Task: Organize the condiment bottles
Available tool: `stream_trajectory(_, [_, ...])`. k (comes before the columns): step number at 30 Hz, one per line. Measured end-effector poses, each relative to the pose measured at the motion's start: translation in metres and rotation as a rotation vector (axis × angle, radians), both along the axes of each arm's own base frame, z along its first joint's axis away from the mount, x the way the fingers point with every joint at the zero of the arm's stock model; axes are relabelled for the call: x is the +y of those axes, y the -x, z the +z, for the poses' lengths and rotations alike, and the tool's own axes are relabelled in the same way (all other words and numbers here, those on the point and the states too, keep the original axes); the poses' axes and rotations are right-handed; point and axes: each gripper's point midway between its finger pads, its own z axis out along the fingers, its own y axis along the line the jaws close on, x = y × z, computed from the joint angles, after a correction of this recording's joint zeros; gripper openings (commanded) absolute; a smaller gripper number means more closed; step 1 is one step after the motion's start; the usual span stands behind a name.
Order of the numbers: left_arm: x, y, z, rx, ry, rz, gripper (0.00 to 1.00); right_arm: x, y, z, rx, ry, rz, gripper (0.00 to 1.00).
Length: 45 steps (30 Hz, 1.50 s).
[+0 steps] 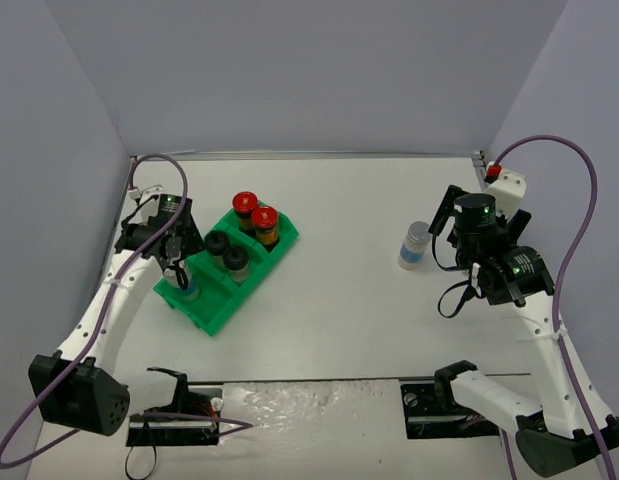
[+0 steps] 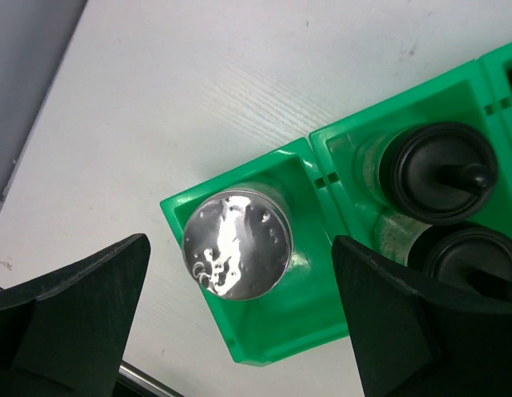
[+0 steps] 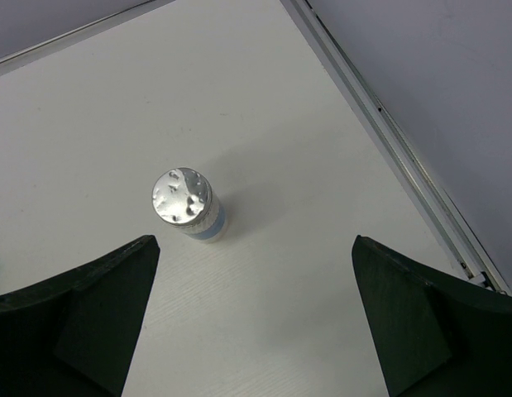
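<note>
Five bottles trayed, one to go.
The green tray (image 1: 211,318) sits centre-left under the left gripper (image 1: 176,258), which is spread and grips nothing. The right gripper (image 3: 256,331), equally spread, hovers centre-right. The tray holds two red-capped bottles (image 1: 264,222), two black-capped bottles (image 1: 236,260) and one silver-capped bottle (image 2: 236,243). The loose silver bottle (image 3: 188,203) stands outside beneath the right gripper, likely the last to move.
</note>
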Motion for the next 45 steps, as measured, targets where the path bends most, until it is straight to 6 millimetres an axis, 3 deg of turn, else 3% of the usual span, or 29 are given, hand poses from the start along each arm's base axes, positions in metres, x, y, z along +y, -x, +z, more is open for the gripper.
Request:
stream_trajectory(4, [0.001,-0.003,0.033,-0.061,-0.021,-0.004,0.89,0.001,0.000,0.000,0.002,-0.002,0.003,1.00])
stream_trajectory(8, [-0.017,-0.010,0.073,-0.124,-0.041,-0.068,0.89,0.000,0.000,0.000,0.001,0.000,0.000,1.00])
stream_trajectory(12, [-0.064,-0.027,0.119,-0.212,-0.027,-0.205,0.90,-0.005,-0.001,0.000,0.003,0.015,-0.026,1.00])
stream_trajectory(16, [-0.132,-0.050,0.147,-0.263,-0.008,-0.359,0.89,-0.013,-0.004,-0.005,0.023,0.028,-0.065,1.00])
stream_trajectory(20, [-0.192,-0.065,0.134,-0.234,-0.002,-0.483,0.89,-0.024,-0.006,-0.012,0.051,0.037,-0.107,1.00])
stream_trajectory(25, [-0.230,-0.069,0.104,-0.154,-0.010,-0.585,0.89,-0.040,-0.005,-0.014,0.065,0.038,-0.158,1.00])
stream_trajectory(31, [-0.295,-0.080,0.106,-0.185,0.034,-0.740,0.90,-0.050,-0.001,-0.014,0.068,0.035,-0.191,1.00])
stream_trajectory(36, [-0.372,-0.082,0.095,-0.199,0.091,-0.930,0.90,-0.050,0.003,-0.013,0.064,0.028,-0.187,1.00])
stream_trajectory(40, [-0.423,-0.082,0.068,-0.182,0.147,-1.061,0.91,-0.051,0.008,-0.008,0.049,0.023,-0.192,1.00])
stream_trajectory(45, [-0.463,-0.082,0.030,-0.148,0.213,-1.184,0.91,-0.052,0.016,-0.003,0.033,0.010,-0.198,1.00])
